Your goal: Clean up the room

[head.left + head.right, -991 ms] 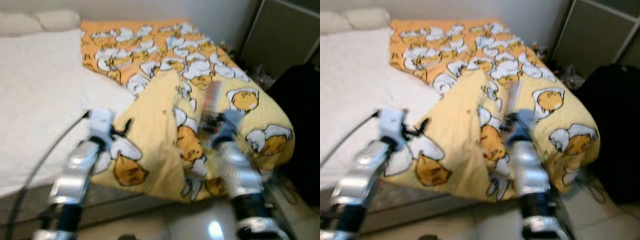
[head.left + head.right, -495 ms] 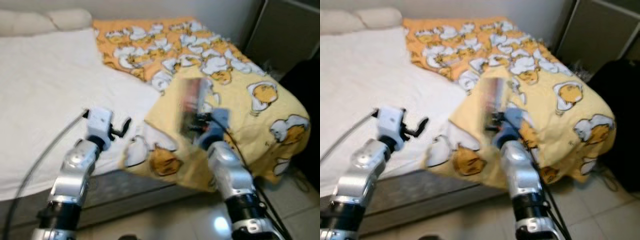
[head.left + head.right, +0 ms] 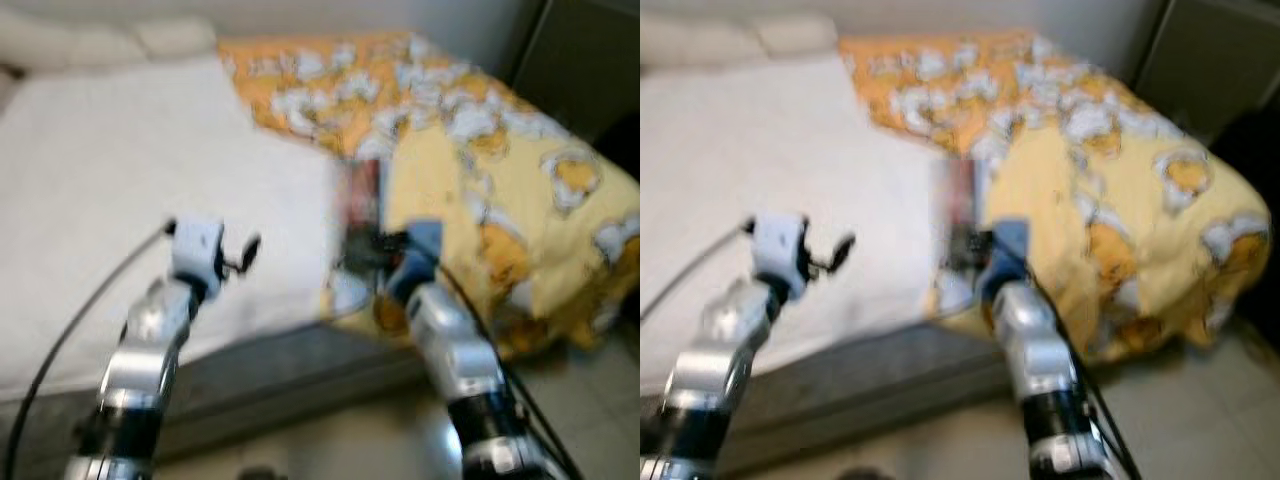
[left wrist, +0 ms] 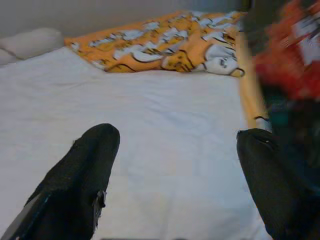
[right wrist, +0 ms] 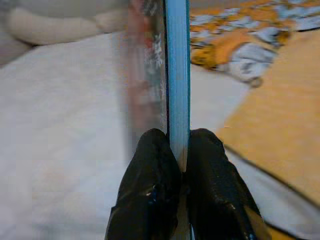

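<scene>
Since the earlier frame, our right hand point(image 5: 172, 150), clenched on a thin book point(image 5: 176, 75), has reached the quilt's edge; left hand point(image 4: 175, 165) released above the bed point(image 3: 120, 180).

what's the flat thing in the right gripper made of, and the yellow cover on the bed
The flat thing looks like a thin book or card pack: glossy printed face, blue spine edge, though blurred. The yellow cover looks like soft matte woven fabric, judging by its folds and drape.
</scene>
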Available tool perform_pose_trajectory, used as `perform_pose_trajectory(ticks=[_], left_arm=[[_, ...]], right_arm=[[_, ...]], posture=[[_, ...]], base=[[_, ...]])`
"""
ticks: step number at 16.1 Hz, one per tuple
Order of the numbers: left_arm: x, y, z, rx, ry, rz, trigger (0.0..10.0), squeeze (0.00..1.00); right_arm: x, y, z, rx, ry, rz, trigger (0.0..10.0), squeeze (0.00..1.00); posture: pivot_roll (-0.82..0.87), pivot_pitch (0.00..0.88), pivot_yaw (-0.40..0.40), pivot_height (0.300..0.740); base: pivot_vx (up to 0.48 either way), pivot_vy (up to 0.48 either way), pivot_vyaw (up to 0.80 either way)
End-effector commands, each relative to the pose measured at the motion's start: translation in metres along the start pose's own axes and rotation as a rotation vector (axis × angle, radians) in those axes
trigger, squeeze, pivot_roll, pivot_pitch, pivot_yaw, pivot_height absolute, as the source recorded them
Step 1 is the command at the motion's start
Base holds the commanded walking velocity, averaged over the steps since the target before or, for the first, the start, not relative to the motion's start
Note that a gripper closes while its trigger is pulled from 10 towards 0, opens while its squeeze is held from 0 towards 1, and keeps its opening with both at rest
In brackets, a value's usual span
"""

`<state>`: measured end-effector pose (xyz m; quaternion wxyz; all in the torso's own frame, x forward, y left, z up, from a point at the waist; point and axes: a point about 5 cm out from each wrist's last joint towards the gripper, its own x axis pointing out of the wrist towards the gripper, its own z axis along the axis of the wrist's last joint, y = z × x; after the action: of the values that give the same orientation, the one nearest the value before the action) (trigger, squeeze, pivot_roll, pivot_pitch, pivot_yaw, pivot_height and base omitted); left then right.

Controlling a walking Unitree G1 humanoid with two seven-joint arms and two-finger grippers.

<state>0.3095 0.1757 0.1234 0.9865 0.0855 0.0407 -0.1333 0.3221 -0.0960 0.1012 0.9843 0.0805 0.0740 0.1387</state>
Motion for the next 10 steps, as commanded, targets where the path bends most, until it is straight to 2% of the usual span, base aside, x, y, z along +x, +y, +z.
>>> perform_pose_trajectory(ticks=[1, 10], left_arm=[[0.0021, -0.009, 0.0011, -0.001, -0.003, -0.024, 10.0, 0.0], [0.0021, -0.0098, 0.0006, -0.001, 0.001, -0.022, 10.0, 0.0]], right_arm=[[-0.002, -0.0122, 0.0147, -0.021, -0.064, -0.037, 10.0, 0.0], [-0.0027, -0.0097, 0.0132, -0.042, -0.06, -0.015, 10.0, 0.0]], posture=[[0.14, 0.0, -0.002, 0.74], [0.14, 0.0, -0.005, 0.74]], base=[[0.0, 0.454, 0.0], [0.0, 0.417, 0.0]])
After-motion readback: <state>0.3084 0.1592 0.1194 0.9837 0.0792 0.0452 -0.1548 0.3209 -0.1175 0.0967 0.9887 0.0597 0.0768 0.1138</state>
